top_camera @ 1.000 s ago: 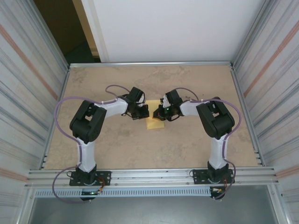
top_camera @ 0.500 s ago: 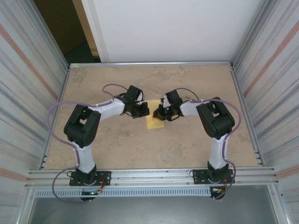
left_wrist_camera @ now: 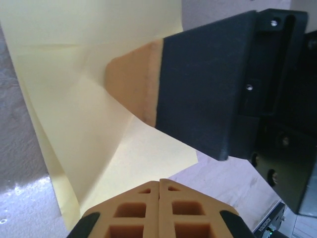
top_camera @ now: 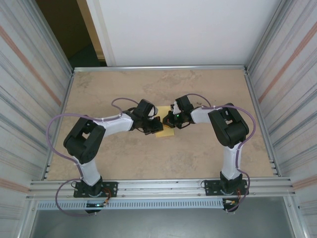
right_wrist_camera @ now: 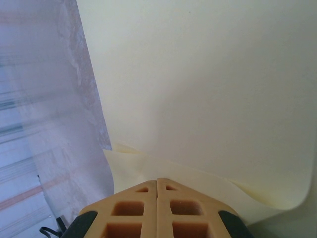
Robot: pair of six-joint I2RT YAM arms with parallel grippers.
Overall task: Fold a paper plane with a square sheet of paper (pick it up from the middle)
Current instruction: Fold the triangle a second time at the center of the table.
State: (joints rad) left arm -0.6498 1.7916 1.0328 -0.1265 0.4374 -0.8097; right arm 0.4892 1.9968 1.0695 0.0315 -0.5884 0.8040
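Note:
The yellow sheet of paper (top_camera: 167, 132) lies partly folded on the table's middle, between the two grippers. In the left wrist view the paper (left_wrist_camera: 89, 124) shows diagonal creases and layered flaps. My left gripper (top_camera: 155, 127) is shut, its tips (left_wrist_camera: 159, 181) raised a little at the paper's left edge. My right gripper (top_camera: 169, 120) is shut too, and its tan pad (left_wrist_camera: 132, 79) rests on the paper's top. In the right wrist view the paper (right_wrist_camera: 208, 89) spreads ahead of the shut tips (right_wrist_camera: 157, 179), with a lower layer (right_wrist_camera: 143, 163) peeking out.
The beige table (top_camera: 208, 158) is ringed by a metal rail (top_camera: 158, 68) at the back and corrugated walls (top_camera: 285, 74) on both sides. Both arms' elbows (top_camera: 84, 141) bend outward, leaving bare table in front of and behind the paper.
The left gripper has moved right and nearer, onto the paper's left edge, and its elbow has swung outward. The paper still looks partly folded. The right gripper has stayed put.

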